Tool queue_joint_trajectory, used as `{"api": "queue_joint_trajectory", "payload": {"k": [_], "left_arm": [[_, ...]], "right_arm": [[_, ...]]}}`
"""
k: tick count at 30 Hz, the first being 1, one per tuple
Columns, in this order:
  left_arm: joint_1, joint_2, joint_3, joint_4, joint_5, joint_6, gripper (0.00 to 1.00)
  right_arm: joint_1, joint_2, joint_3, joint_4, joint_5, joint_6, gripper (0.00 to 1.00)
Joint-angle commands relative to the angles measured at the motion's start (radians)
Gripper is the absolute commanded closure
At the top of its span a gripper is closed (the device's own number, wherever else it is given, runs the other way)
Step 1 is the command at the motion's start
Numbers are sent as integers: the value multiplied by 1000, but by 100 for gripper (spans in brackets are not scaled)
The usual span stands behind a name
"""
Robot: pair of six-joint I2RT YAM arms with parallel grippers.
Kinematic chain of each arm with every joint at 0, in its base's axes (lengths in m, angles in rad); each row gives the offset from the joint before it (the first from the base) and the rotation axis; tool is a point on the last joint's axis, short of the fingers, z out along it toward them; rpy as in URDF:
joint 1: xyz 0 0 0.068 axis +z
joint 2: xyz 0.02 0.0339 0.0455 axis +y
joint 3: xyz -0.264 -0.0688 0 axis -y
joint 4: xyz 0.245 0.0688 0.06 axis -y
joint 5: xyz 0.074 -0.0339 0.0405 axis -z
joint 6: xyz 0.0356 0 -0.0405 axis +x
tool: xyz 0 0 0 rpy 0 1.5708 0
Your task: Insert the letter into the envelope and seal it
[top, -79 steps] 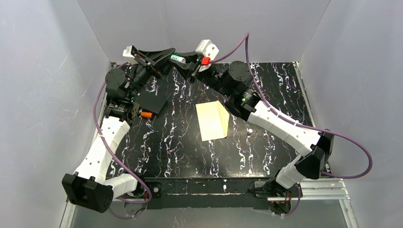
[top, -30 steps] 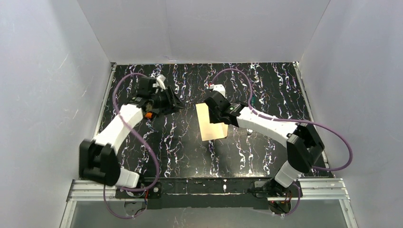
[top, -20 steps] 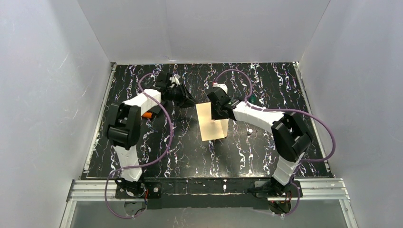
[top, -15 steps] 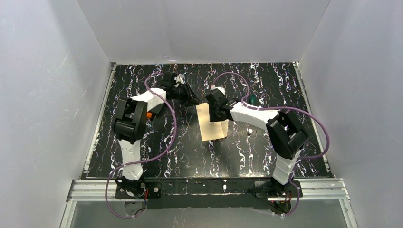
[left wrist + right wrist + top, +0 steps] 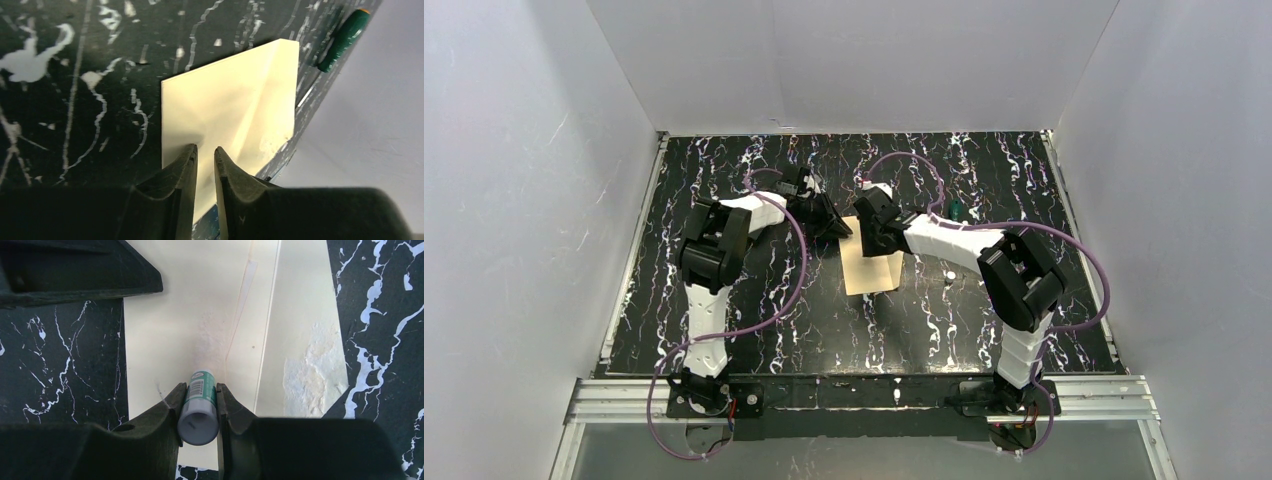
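Observation:
The cream envelope (image 5: 872,268) lies flat on the black marbled table (image 5: 774,300), near the middle. In the right wrist view the envelope (image 5: 200,315) shows a rough, whitish smeared patch (image 5: 312,372) on its right panel. My right gripper (image 5: 201,386) is shut on a green-and-white glue stick (image 5: 200,405), whose tip points down at the envelope's middle. My left gripper (image 5: 205,148) hovers over the far edge of the envelope (image 5: 235,100); its jaws stand a narrow gap apart with nothing between them. From above, both grippers (image 5: 842,228) (image 5: 871,238) meet at the envelope's far end. The letter is out of view.
A green-handled screwdriver lies on the table to the right of the envelope, also seen in the left wrist view. White walls (image 5: 524,200) enclose the table on three sides. Purple cables (image 5: 799,260) loop over both arms.
My left arm has swung right to the envelope's far left corner and its jaws have narrowed. The right gripper, still holding the glue stick, has come down over the envelope.

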Motion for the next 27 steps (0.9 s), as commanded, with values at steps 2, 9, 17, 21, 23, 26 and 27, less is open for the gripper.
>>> {"api": "queue_joint_trajectory", "payload": {"k": [2, 9, 17, 21, 23, 26, 27], "left_arm": [[-8, 12, -4, -106, -78, 30, 83], [-7, 21, -43, -118, -79, 36, 87], [-8, 49, -22, -173, -73, 64, 89], [-7, 53, -20, -185, -76, 58, 91], [-8, 55, -19, -185, -75, 52, 92], [-7, 60, -17, -183, -76, 32, 93], [-7, 60, -16, -181, -79, 21, 93]], "right_arm": [[16, 21, -13, 65, 34, -66, 99], [43, 31, -108, 195, 97, -101, 99], [47, 68, -133, 361, 188, -143, 99], [49, 72, -139, 432, 224, -172, 99], [49, 73, -141, 459, 246, -191, 99], [49, 79, -142, 470, 265, -221, 99], [49, 80, -143, 463, 263, -227, 99]]}}
